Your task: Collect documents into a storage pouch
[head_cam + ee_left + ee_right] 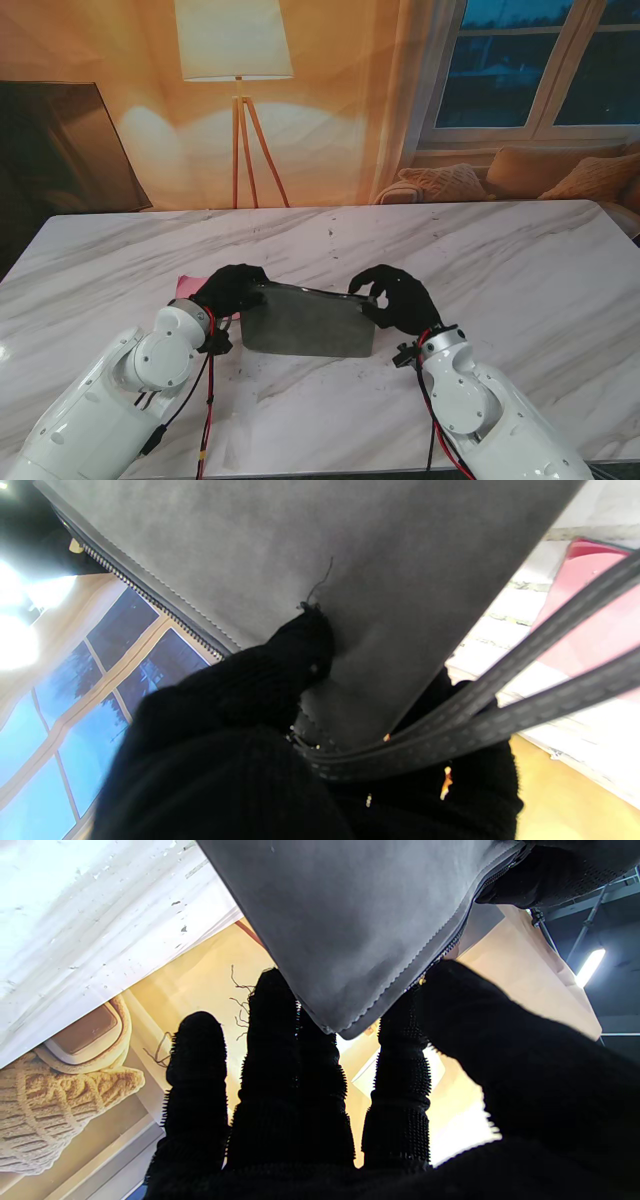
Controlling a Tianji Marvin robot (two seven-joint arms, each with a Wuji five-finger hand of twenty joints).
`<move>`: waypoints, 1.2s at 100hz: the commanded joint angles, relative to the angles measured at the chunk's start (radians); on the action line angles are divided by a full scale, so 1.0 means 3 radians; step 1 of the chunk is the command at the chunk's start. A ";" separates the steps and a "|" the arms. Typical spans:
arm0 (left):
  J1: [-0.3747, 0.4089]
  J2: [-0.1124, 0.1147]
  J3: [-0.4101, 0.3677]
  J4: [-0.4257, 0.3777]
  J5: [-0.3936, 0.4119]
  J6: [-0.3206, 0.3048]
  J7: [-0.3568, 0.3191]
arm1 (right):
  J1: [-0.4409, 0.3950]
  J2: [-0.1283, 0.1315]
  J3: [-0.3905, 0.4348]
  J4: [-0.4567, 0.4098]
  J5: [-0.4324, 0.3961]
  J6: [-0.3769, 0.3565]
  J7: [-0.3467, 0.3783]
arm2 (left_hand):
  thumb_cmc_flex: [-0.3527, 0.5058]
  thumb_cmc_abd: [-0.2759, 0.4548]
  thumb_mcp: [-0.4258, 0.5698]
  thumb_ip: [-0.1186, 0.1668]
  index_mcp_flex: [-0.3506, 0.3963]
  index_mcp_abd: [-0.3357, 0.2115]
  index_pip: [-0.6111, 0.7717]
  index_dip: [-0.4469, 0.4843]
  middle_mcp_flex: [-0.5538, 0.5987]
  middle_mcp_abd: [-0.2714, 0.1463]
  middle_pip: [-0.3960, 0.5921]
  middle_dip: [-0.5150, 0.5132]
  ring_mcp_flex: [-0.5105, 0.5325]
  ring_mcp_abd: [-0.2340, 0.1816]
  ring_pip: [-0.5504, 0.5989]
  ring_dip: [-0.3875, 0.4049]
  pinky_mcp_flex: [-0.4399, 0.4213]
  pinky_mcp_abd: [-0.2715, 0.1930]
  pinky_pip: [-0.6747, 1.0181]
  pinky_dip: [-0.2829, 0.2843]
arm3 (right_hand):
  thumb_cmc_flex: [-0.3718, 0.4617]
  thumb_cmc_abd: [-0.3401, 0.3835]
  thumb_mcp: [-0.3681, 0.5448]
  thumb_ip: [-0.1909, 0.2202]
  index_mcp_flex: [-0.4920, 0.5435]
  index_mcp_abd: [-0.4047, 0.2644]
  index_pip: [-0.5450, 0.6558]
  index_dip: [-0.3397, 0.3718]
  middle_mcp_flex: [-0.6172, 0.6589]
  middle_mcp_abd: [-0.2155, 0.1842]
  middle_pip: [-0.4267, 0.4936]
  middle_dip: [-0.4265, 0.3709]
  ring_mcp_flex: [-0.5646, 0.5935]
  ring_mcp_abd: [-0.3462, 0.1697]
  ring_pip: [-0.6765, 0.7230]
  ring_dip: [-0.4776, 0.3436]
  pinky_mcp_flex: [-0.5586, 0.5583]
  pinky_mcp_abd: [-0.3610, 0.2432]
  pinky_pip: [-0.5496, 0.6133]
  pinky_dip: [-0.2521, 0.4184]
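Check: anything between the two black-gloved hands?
Only the grey felt zip pouch, held up by the left hand at its left end, with the right hand open around its right end, in the stand view.

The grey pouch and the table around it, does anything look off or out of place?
The grey pouch is held up on edge by the left hand only, not lying flat. A pink document lies outside it, partly hidden behind the left hand. Nothing looks spilled or damaged.

Home living room, floor lamp (pixel 236 60), cushioned sofa (pixel 520 178), window (pixel 540 65)
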 commanded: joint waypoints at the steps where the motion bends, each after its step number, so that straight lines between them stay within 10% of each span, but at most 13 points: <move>1: 0.0005 -0.0015 -0.0004 -0.0004 0.0004 -0.0013 -0.0051 | -0.0004 -0.0007 -0.0013 0.0026 0.0004 0.0031 0.0037 | 0.0075 0.0033 0.0063 -0.0072 0.0153 -0.0002 0.0098 0.0070 0.0111 0.0036 0.0097 0.0016 0.0089 0.0314 0.0109 0.0037 -0.0071 -0.0077 0.0029 0.0106 | 0.0064 -0.0106 0.0029 -0.0118 0.0135 -0.0095 0.0107 -0.0016 -0.0098 -0.0022 0.0020 -0.0025 -0.0010 -0.0106 -0.0014 -0.0020 -0.0021 -0.0042 0.0011 -0.0035; 58: 0.0002 -0.0015 -0.0007 -0.0016 0.0012 0.0021 -0.0057 | 0.0046 0.0037 -0.0084 0.0131 -0.0226 -0.0013 0.0043 | 0.0079 0.0038 0.0058 -0.0077 0.0151 0.0010 0.0094 0.0074 0.0109 0.0033 0.0105 0.0009 0.0095 0.0322 0.0121 0.0039 -0.0068 -0.0080 0.0035 0.0129 | 0.0097 -0.0094 -0.0148 -0.0178 0.0511 -0.0095 0.0540 -0.0466 -0.0064 -0.0027 -0.0007 -0.0043 -0.0069 -0.0092 -0.0061 -0.0041 -0.0095 -0.0030 -0.0051 -0.0066; 83: 0.0009 -0.0022 -0.0014 -0.0024 0.0005 0.0041 -0.0032 | 0.0060 0.0054 -0.0123 0.0138 -0.0321 -0.0048 0.0032 | 0.0071 0.0037 0.0066 -0.0084 0.0143 0.0022 0.0095 0.0082 0.0125 0.0049 0.0135 0.0004 0.0118 0.0336 0.0153 0.0046 -0.0046 -0.0070 0.0056 0.0152 | 0.0542 -0.0436 0.0209 -0.0118 0.0643 -0.0175 0.0649 -0.0447 0.0015 -0.0051 0.0003 -0.0052 0.0040 -0.0122 -0.0074 -0.0063 -0.0002 -0.0026 -0.0029 -0.0072; 120: 0.0000 -0.0025 -0.0012 -0.0018 0.0006 0.0082 -0.0026 | 0.0074 0.0016 -0.0171 0.0181 -0.0337 -0.0041 -0.0154 | 0.0070 0.0040 0.0065 -0.0088 0.0145 0.0028 0.0088 0.0074 0.0119 0.0047 0.0147 -0.0023 0.0118 0.0344 0.0153 0.0037 -0.0046 -0.0063 0.0051 0.0167 | 0.0900 -0.0354 0.0349 -0.0046 0.0525 -0.0017 0.0966 0.0726 0.0136 -0.0052 0.0206 0.0018 0.0266 -0.0055 0.0022 -0.0089 0.0178 -0.0081 0.0151 -0.0107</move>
